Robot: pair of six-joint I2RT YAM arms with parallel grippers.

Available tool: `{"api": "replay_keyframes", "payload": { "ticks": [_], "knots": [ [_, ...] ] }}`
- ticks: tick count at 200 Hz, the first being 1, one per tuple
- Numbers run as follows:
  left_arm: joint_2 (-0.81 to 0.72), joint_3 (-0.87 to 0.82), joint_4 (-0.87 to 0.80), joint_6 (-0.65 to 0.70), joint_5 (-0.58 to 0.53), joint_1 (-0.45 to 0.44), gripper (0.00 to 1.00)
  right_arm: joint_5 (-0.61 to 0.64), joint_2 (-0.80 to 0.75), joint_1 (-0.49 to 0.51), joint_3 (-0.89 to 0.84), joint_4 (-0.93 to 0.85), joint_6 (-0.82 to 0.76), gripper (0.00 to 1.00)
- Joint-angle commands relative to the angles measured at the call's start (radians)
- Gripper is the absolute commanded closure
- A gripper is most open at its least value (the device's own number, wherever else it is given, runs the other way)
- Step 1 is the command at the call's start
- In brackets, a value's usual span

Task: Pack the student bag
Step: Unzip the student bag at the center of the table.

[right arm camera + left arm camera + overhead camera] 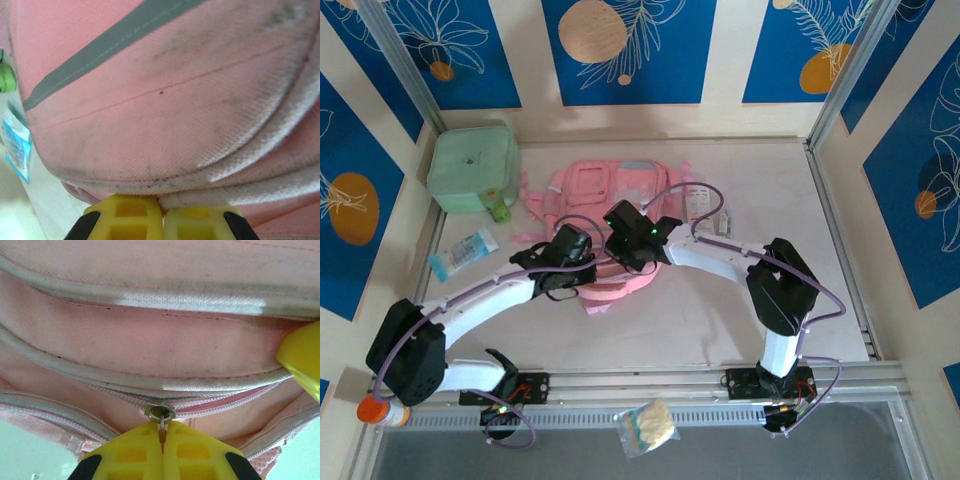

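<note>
Several loose items lie unpacked around the student bag (605, 195) in the top view: a mint-green case (472, 165), a blue-and-white packet (463, 251) and small packets (705, 205). The bag itself sits mid-table with the left gripper (565, 252) and right gripper (630, 235) at its near edge. From the left wrist, the left gripper is clamped on the zip pull (160, 415), the zip parted on one side of it, so opening looks only begun. From the right wrist, the right gripper is closed at the bag's pale piped edge, apparently pinching the fabric; the packing itself seems all to come.
</note>
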Motion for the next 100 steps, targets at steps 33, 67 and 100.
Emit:
{"api": "replay_keyframes", "payload": {
  "ticks": [33, 67, 100],
  "knots": [
    [-0.158, -0.029, -0.217, -0.035, -0.092, -0.047, 1.0, -0.18, -0.139, -0.11, -0.042, 0.056, -0.431, 1.0],
    [-0.183, -0.072, -0.244, -0.051, -0.1, -0.064, 1.0, -0.458, -0.147, -0.307, -0.023, 0.014, -0.549, 1.0],
    [-0.158, -0.059, -0.214, -0.015, -0.155, -0.056, 1.0, -0.617, -0.093, -0.392, 0.036, -0.048, -0.657, 1.0]
  ]
}}
